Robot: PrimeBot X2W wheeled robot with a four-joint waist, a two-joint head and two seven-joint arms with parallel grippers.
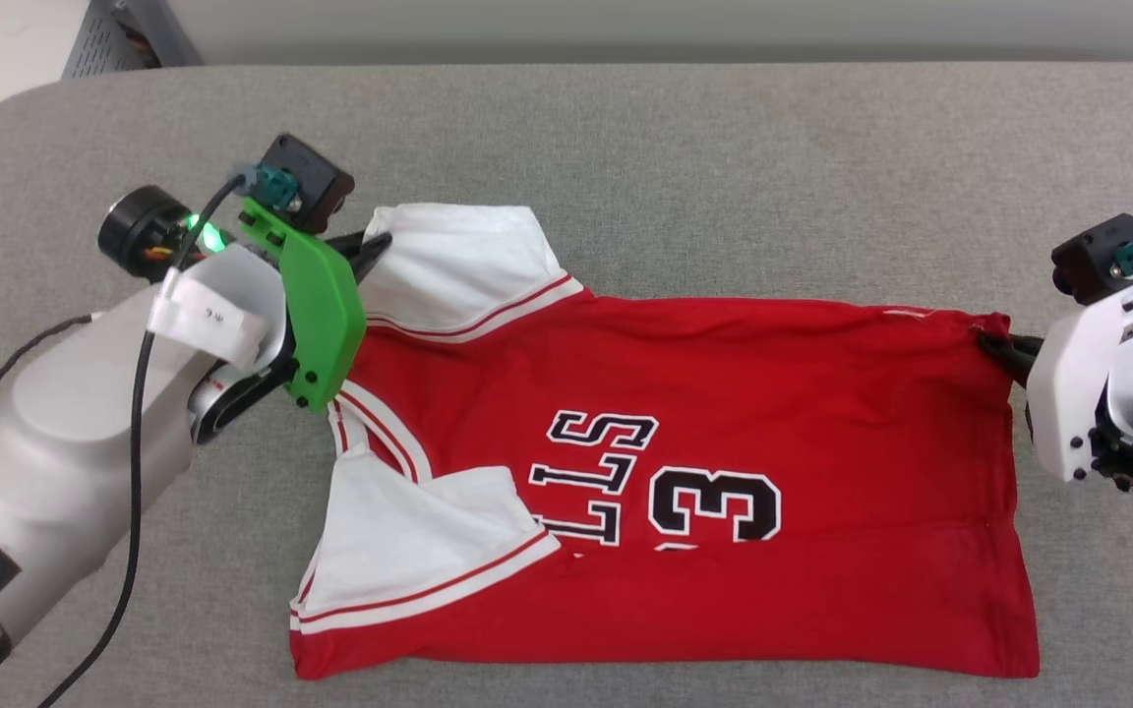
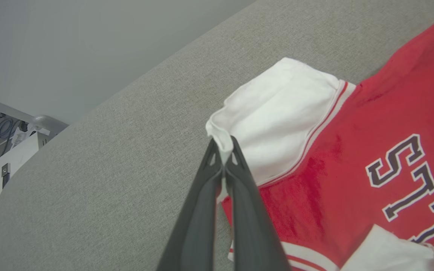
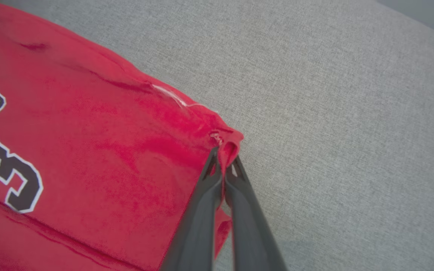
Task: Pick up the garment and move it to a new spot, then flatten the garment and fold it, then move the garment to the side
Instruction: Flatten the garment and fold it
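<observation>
Left tool (image 2: 222, 150) is clamped tight on the rim of the far white sleeve. The right tool (image 3: 224, 154) is clamped just as tight on the far hem corner, and each has a small fold of cloth nipped between its tips. Between them the garment (image 1: 724, 423) lies front up on the grey counter (image 1: 724, 128) with its long axis running left to right: collar end by the left arm, hem by the right. Both grips sit on the far edge, so the near edge lies free toward the robot. A lift or fold would likely need both arms moving together.
</observation>
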